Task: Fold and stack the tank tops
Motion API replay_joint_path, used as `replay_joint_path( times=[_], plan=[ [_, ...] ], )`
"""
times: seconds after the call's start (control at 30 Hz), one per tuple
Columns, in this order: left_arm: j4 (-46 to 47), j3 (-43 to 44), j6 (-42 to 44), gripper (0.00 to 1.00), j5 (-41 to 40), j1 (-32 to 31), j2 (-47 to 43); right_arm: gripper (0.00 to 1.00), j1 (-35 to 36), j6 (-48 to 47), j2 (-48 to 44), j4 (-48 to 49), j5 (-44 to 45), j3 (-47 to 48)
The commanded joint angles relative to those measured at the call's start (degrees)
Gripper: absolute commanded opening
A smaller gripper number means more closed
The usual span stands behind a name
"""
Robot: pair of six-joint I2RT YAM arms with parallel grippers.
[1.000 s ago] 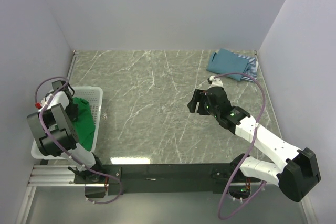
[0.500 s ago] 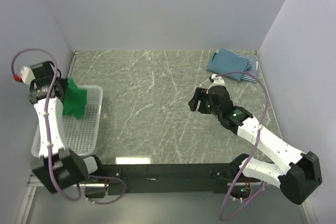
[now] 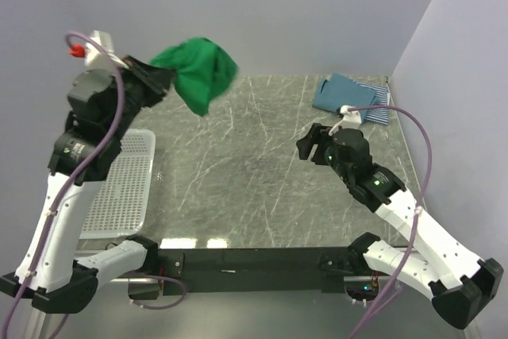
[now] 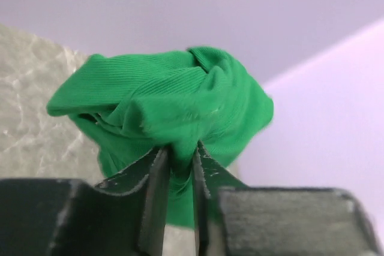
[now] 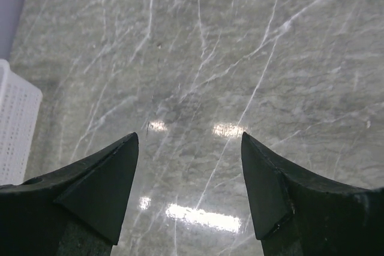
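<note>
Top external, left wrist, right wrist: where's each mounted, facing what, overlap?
Top external: above, behind the bases, looking down at the table; both arms show.
Left wrist: on the raised left arm, facing the green tank top held by the left gripper.
Right wrist: over the table, facing down; open right gripper shows.
Shared: top external and right wrist both see the basket.

Pale lilac walls (image 3: 262, 13) enclose a grey-green, seemingly marble tabletop (image 3: 238, 168).
</note>
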Motion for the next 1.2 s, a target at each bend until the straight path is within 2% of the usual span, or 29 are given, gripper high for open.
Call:
replay_joint_path(
  times=[0.0, 0.1, 0.2, 0.3, 0.37, 0.47, 0.53, 0.57, 0.63, 0.8, 1.0, 1.17],
  plan=[
    [3.03, -5.85, 2.34, 0.28, 5.2, -4.04, 1.32, 0.76, 0.32, -0.25, -3.21, -0.23, 3.64, 0.96],
    [5.58, -15.77, 1.55, 0.49, 7.41, -4.22, 4.22, 0.78, 0.32, -0.08, -3.39, 0.65, 3.99, -0.36],
    [6.12, -18.61, 0.94, 0.62, 7.24, -3.96, 9.48, 0.78, 0.32, 0.27, -1.64, 1.0, 2.59, -1.86],
    [6.56, -20.28, -0.03, 0.68, 6.01, -3.87, 11.34, 0.78, 0.41, 1.23, 0.21, 3.54, -0.75, -5.46],
    [6.74, -21.68, -0.91, 0.66, 4.79, -3.87, 11.17, 0.78, 1.28, 1.77, 1.44, 6.52, -2.41, -9.06],
    [7.96, -27.82, -2.66, 0.57, 5.31, -4.31, 8.98, 0.78, 3.48, 3.43, 4.43, 9.86, -1.81, -12.84],
    [9.62, -34.94, -5.38, 0.54, 4.0, -5.36, 5.91, 0.77, 4.54, 3.96, 7.5, 12.85, -1.9, -14.68],
    [10.51, -40.18, -6.35, 0.53, 3.55, -5.97, 4.68, 0.77, 4.63, 4.23, 8.64, 13.82, -1.98, -14.87],
    [10.87, -44.78, -9.6, 0.51, 1.45, -7.2, 1.16, 0.77, 5.41, 4.23, 12.51, 16.11, -2.25, -14.35],
    [12.1, -57.1, -16.71, 0.43, -1.63, -10.37, -6.82, 0.75, 13.58, 5.37, 19.71, 16.73, 2.22, -10.23],
    [15.25, -65.37, -20.95, 0.45, -1.46, -14.33, -10.72, 0.73, 25.08, 6.78, 29.12, 18.48, 6.27, -5.04],
    [17.54, -66.34, -20.25, 0.57, -2.59, -14.77, -6.07, 0.73, 30.02, 4.68, 40.44, 16.56, 11.19, 3.13]
  ],
)
